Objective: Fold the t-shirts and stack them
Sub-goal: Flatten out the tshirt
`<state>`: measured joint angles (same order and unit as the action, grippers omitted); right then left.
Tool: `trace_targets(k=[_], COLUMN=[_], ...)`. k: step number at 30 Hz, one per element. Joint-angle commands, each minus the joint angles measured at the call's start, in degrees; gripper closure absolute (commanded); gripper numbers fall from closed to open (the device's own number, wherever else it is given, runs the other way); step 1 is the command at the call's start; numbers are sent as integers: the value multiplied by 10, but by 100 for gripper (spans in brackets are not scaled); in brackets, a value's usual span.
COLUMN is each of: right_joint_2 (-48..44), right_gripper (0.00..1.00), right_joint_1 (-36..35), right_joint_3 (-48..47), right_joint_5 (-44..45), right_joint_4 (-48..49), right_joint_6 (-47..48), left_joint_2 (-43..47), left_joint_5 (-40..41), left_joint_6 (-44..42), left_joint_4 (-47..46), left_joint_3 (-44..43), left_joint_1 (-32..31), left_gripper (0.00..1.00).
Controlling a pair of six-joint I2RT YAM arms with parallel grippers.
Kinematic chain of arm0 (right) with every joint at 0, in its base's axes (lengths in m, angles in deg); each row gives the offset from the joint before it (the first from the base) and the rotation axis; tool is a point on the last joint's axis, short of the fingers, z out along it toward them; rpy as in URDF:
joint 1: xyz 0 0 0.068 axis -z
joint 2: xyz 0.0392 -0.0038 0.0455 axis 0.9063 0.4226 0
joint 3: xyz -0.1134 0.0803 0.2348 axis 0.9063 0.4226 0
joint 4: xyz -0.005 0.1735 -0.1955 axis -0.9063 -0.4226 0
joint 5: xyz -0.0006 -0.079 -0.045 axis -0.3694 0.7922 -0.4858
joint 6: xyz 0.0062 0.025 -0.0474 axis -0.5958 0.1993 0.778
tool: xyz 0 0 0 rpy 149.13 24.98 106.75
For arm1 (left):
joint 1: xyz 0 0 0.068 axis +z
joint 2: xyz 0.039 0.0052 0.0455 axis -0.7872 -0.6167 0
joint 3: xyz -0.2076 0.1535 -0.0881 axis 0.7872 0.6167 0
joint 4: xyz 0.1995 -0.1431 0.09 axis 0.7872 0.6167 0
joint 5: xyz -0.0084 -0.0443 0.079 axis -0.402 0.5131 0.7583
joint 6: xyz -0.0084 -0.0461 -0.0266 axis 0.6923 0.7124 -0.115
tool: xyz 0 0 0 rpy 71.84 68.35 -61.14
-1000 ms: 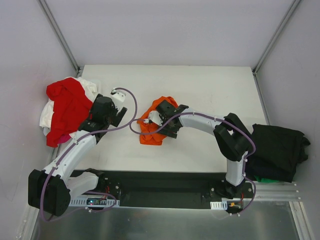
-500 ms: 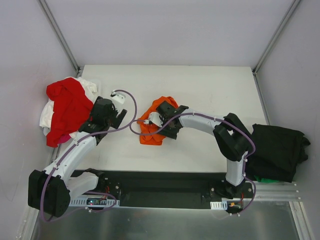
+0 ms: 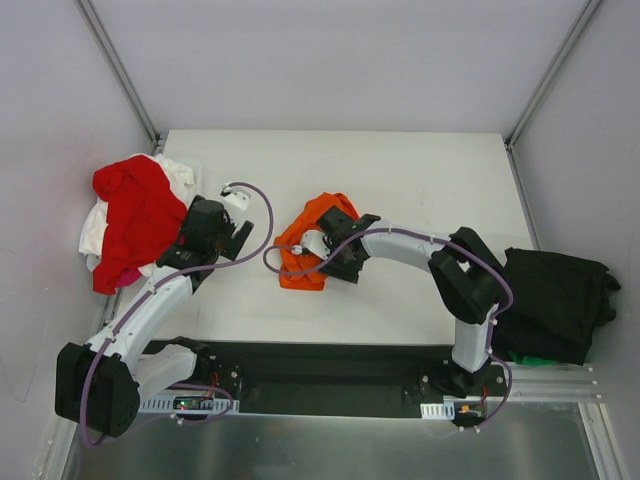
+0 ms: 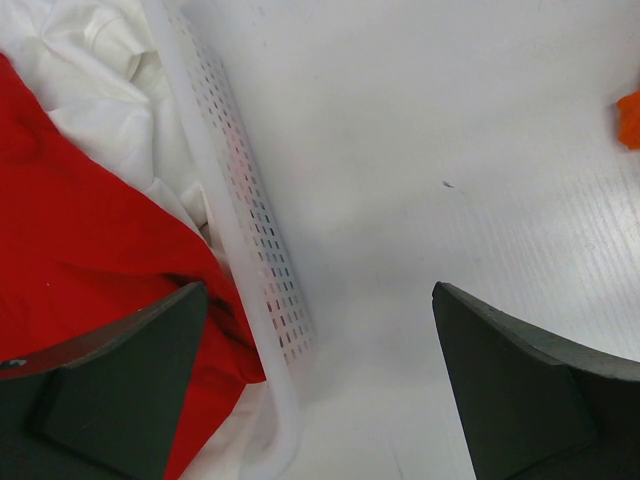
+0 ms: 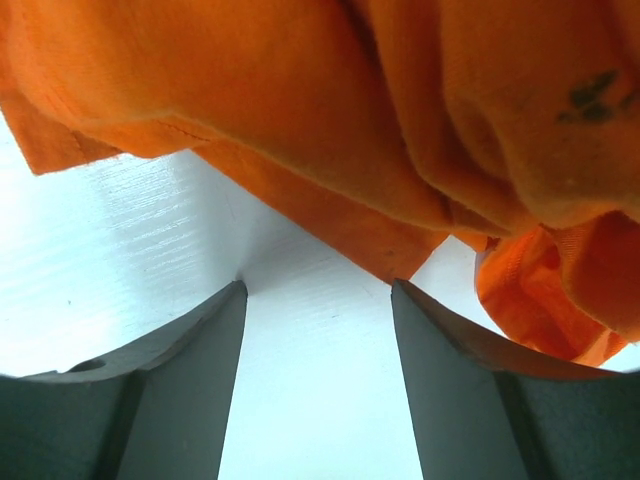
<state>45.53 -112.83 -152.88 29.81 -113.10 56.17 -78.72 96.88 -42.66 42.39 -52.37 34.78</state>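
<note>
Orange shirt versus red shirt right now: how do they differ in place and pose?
The orange shirt is bunched in a small heap mid-table. The red shirt spreads wider, draped over a white shirt at the basket on the left. The open right gripper is at the orange shirt, while the open left gripper is beside the red shirt. Both shirts are crumpled and unfolded.

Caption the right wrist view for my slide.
Open right gripper poised at the hem of the crumpled orange t-shirt on the white table.
</note>
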Motion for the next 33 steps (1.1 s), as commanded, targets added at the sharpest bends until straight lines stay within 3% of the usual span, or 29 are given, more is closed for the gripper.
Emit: trace_targets(k=[1,12,33], right_joint_2=[-8,37,59], right_gripper=[37,37,40], right_joint_1=[10,38,53], right_joint_3=[-24,-88,-102], right_joint_5=[-18,-45,-123], right_joint_4=[-14,-41,-59], right_joint_6=[16,30,22], left_joint_2=[11,11,17], left_joint_5=[0,-2,0], left_joint_6=[10,12,16], left_joint_4=[-11,-12,-11], left_joint_3=[1,5,17], left_joint_1=[3,3,3], left_gripper=[5,5,4])
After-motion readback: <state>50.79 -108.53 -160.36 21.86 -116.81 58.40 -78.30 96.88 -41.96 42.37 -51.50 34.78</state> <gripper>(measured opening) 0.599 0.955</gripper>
